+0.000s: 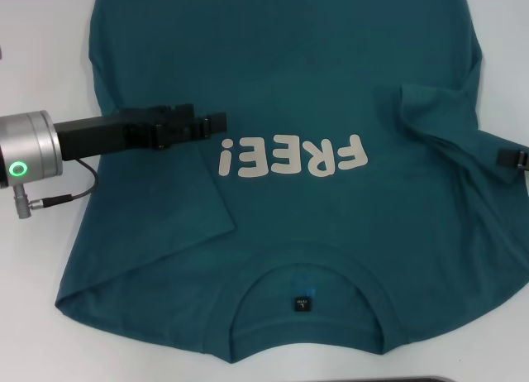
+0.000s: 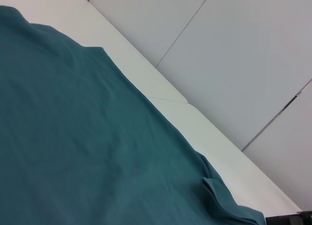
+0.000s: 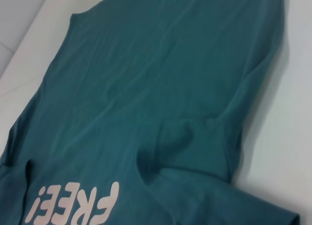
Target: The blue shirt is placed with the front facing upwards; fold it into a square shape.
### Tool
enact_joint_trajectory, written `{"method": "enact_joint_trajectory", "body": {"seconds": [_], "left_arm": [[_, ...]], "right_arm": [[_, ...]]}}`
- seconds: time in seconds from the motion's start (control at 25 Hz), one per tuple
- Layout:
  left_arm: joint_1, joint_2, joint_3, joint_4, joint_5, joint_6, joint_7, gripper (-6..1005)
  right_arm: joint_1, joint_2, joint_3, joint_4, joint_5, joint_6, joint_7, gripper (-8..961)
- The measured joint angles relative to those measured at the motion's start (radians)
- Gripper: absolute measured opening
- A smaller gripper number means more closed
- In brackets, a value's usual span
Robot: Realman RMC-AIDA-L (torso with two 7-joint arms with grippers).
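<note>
The large teal-blue cotton T-shirt (image 1: 331, 76) with pale "FREE!" lettering lay face up across the white desk (image 1: 50, 59), collar at the near edge, both short sleeves folded inward. The left gripper (image 1: 216, 122) hovered over the left sleeve fold, fingers spread apart, holding nothing. The right gripper (image 1: 517, 159) sat at the right edge; I cannot tell its state. Soft, limp and light, the cloth would likely sag; pinching hem corners or shoulder seams seemed best.

Head camera looks steeply down on the shirt (image 1: 281, 84) spread over the tabletop (image 1: 41, 51). Both wrist cameras skim low across that same shirt, near its cloth.
</note>
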Motion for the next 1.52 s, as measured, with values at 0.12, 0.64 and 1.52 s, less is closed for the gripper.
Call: {"method": "enact_joint_trajectory", "body": {"seconds": [0.12, 0.64, 1.52], "left_arm": [[0.0, -0.001, 0.0, 0.0, 0.0, 0.0, 0.0, 884], [-0.005, -0.001, 0.0, 0.003, 0.002, 0.0, -0.003, 883], [-0.014, 0.0, 0.002, 0.005, 0.002, 0.001, -0.006, 884]], "right_arm": [[-0.002, -0.003, 0.001, -0.002, 0.0, -0.001, 0.002, 927], [0.018, -0.005, -0.031, -0.01, -0.019, 0.008, 0.066, 928], [0.035, -0.001, -0.05, -0.059, -0.06, 0.007, 0.141, 927]]}}
